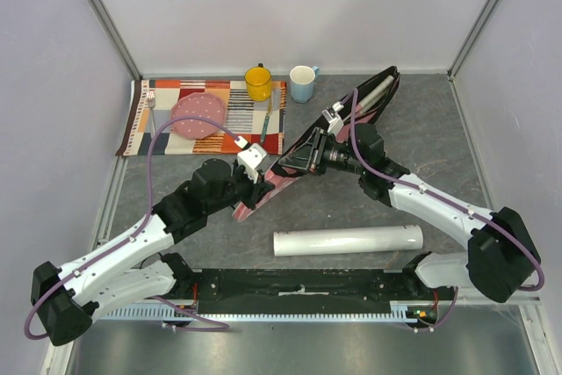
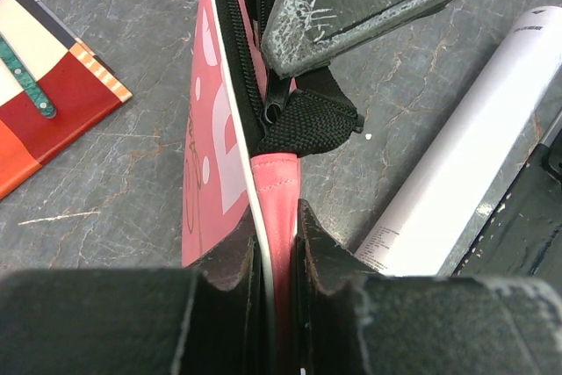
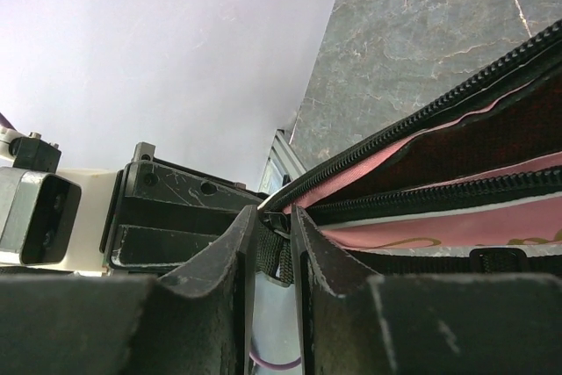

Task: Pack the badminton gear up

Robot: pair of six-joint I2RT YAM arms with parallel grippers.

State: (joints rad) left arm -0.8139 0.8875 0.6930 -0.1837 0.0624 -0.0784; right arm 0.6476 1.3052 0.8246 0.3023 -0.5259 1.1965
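- A striped placemat, in orange, red, white and black blocks, lies at the far left of the grey stone table ahead of me.
- A pink dotted plate sits on the placemat.
- A fork lies along its left edge.
- A green-handled piece of cutlery lies near its right edge.
- A yellow mug stands on its far right corner.
- A blue mug stands just beside that, on bare table, handle to the right.

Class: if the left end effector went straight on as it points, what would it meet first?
The left end effector, gripping the pink bag, would likely meet the right end effector, though depth is unclear.
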